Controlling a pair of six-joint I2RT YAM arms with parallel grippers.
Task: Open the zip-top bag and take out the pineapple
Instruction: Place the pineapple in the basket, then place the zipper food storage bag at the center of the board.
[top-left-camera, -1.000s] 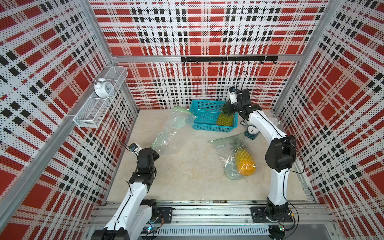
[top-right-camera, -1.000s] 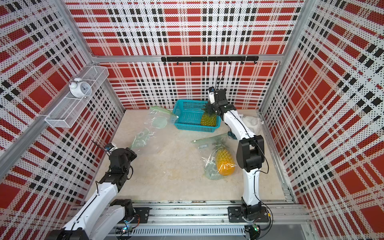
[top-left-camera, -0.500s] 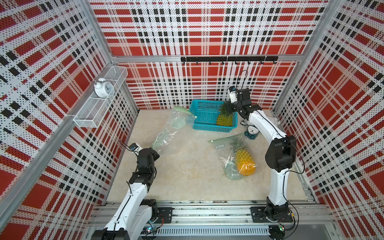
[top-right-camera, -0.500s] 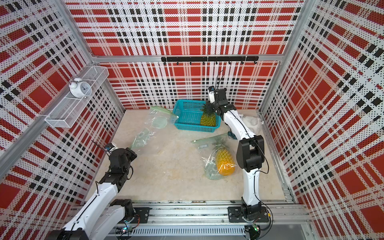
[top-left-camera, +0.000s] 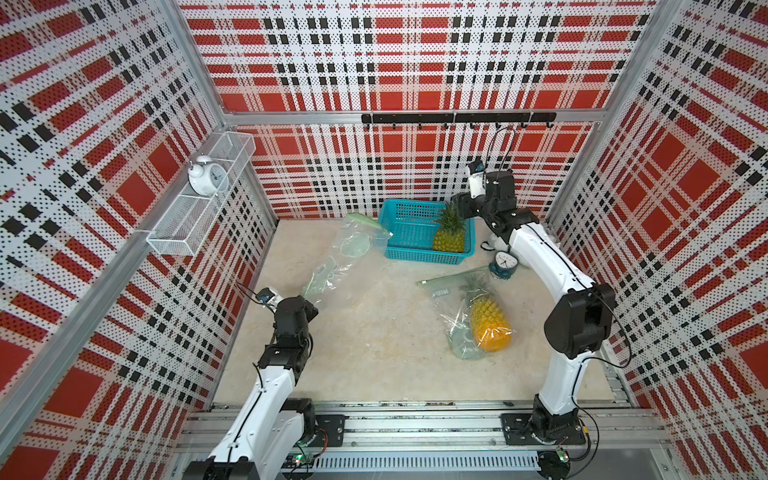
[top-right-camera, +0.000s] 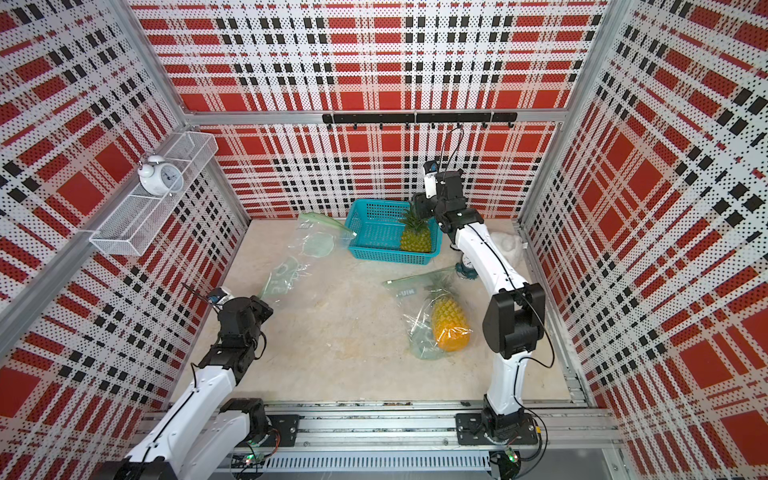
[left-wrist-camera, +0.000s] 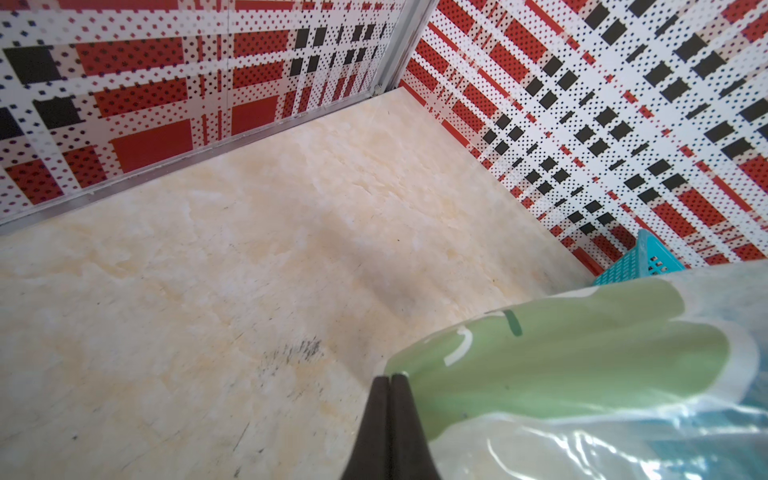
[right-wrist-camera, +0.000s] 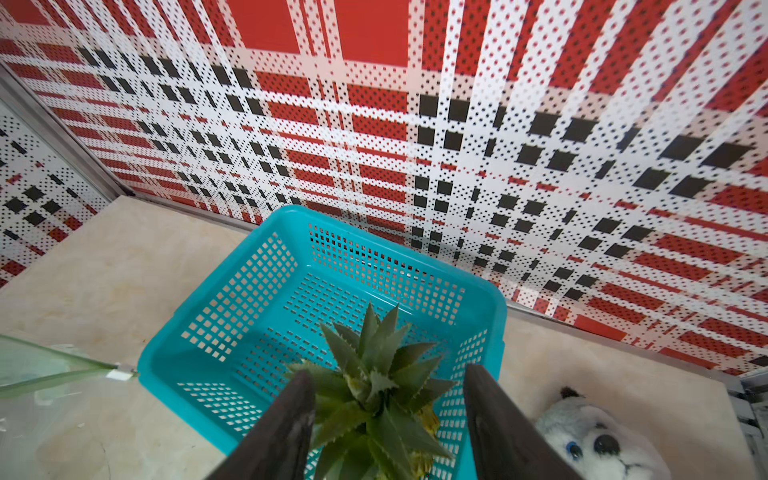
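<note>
The pineapple (top-left-camera: 449, 237) stands upright in the blue basket (top-left-camera: 409, 216) at the back edge of the table (top-left-camera: 374, 332), a bit right of the middle. My right claw (right-wrist-camera: 388, 372) has its two fingers apart, one on each side of the green leaves. My left claw (left-wrist-camera: 390, 377) is pressed together on a corner of the empty bag (top-left-camera: 345, 253), and the bag's far end leans on the basket. A second pineapple (top-left-camera: 488, 326) lies inside the other bag (top-left-camera: 457, 332) near the right edge.
</note>
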